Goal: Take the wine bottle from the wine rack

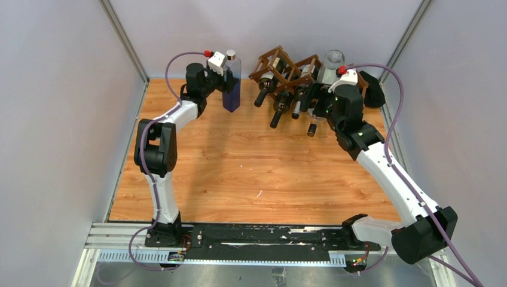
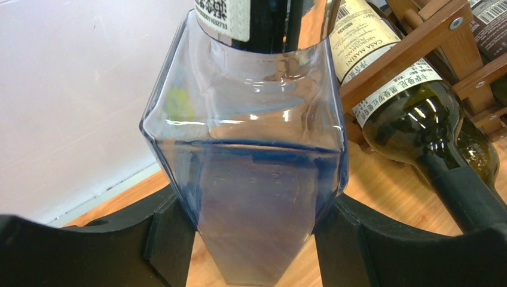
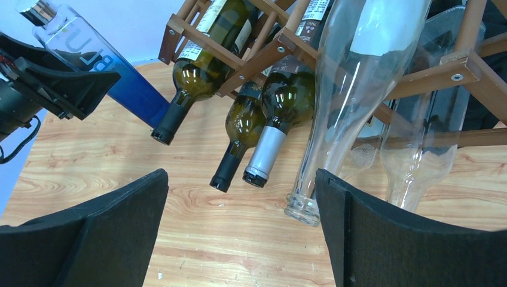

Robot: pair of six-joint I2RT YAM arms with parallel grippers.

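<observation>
The black fingers point(image 2: 161, 251) of the left gripper point(image 2: 254, 245) are seen closest, pressed against both sides of a blue bottle point(image 2: 251, 179), which is pinched between them. This bottle is held upright near the far edge of the table point(image 1: 239, 173), a little left of the middle. It is out of the wine rack point(image 1: 286, 67) and a little to its left. Whether its base touches the wood cannot be told.

The wine rack is set along the far edge of the table, right of the middle. Several dark bottles point(image 3: 203, 72) are lodged in its cells, with their necks sloping down toward the near edge. A clear bottle point(image 3: 353, 89) is lodged further right in the rack, with its mouth low over the table.

The right gripper point(image 3: 242, 239) is held in front of the rack, above the wood. Its fingers point(image 3: 107, 233) are spread wide, with nothing pinched between them. The mouth of the clear bottle is seen just beside the inner face of the right-hand finger.
</observation>
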